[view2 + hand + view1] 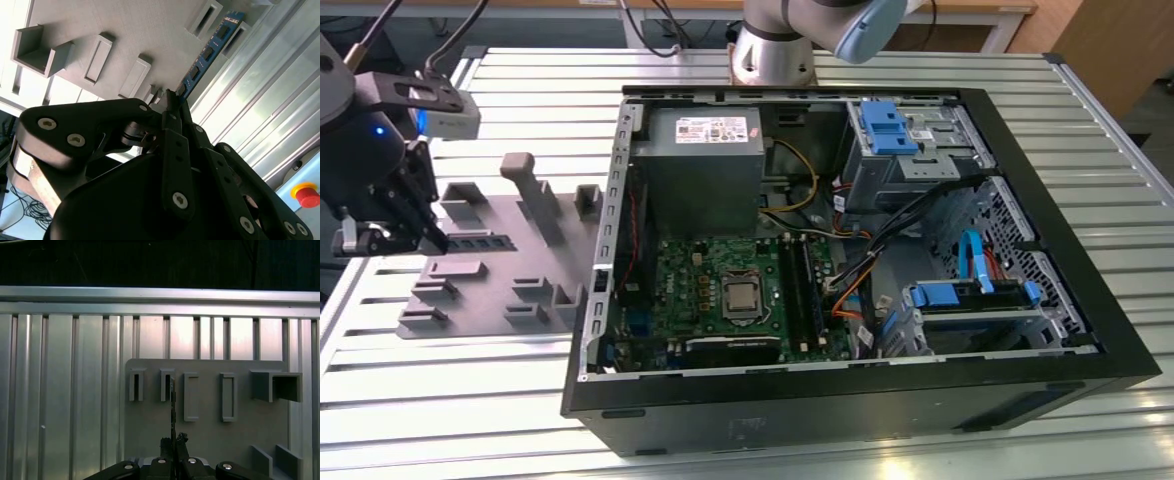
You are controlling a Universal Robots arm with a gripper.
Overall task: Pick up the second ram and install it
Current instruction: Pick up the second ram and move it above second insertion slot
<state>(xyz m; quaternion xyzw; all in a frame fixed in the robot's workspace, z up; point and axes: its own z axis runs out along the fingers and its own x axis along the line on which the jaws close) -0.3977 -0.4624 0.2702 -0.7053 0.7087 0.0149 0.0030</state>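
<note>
The second ram (207, 52) is a thin blue-green strip lying along the grey fixture (130, 30), its far end at one of the fixture's slot holders. My gripper (170, 100) is shut on its near end. In the first wrist view the ram (173, 405) shows edge-on, running from the gripper (174, 445) to the second slot holder. In the exterior view the gripper (434, 240) is at the left, over the fixture (494, 290), with the ram (483, 241) sticking out toward the computer. I cannot tell whether the ram is lifted off the fixture.
An open computer case (1067, 330) lies at the exterior view's right, holding the green motherboard (707, 290) with long black slots (798, 290), cables and blue drive bays (894, 125). The arm's base (774, 50) stands behind it. Upright posts (534, 190) rise from the fixture.
</note>
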